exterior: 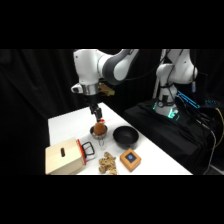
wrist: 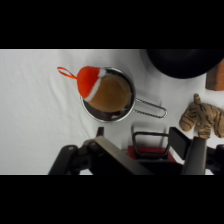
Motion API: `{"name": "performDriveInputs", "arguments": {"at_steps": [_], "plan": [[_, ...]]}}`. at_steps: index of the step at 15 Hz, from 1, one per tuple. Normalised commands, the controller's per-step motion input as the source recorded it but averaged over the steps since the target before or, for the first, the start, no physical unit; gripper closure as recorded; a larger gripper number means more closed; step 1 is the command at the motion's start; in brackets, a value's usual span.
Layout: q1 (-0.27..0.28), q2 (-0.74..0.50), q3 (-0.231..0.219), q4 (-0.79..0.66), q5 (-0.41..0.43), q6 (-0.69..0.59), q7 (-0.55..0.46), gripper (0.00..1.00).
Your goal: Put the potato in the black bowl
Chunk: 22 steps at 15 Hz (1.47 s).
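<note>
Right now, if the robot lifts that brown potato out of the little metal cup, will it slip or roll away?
The potato looks soft and rounded, so it could slip from a loose pinch. It probably is squishy, not stiff. While it sits in the metal cup it can't roll, but set on the bare table it likely would. The black bowl should catch it.

A white desk (exterior: 65,124) stands against black curtains (exterior: 30,85) that close off the whole back, and past its right edge lies a dark cloth-covered surface (exterior: 165,132) with a small teal light (exterior: 172,114) glowing.
</note>
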Motion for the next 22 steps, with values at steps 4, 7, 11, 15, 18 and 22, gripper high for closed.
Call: {"name": "performDriveInputs", "arguments": {"at_steps": [4, 7, 11, 15, 18, 22], "plan": [[-0.098, 0.16, -0.027, 0.03, 0.149, 0.19, -0.14, 0.0], [-0.065, 0.19, -0.016, 0.01, 0.131, 0.25, -0.12, 0.0], [-0.046, 0.2, -0.002, 0.01, 0.118, 0.28, -0.12, 0.0], [-0.03, 0.21, 0.0, 0.07, 0.081, 0.22, -0.1, 0.0], [-0.04, 0.16, 0.007, 0.08, 0.082, 0.15, -0.11, 0.26], [-0.05, 0.06, 0.02, 0.03, 0.096, 0.1, -0.13, 0.59]]}}
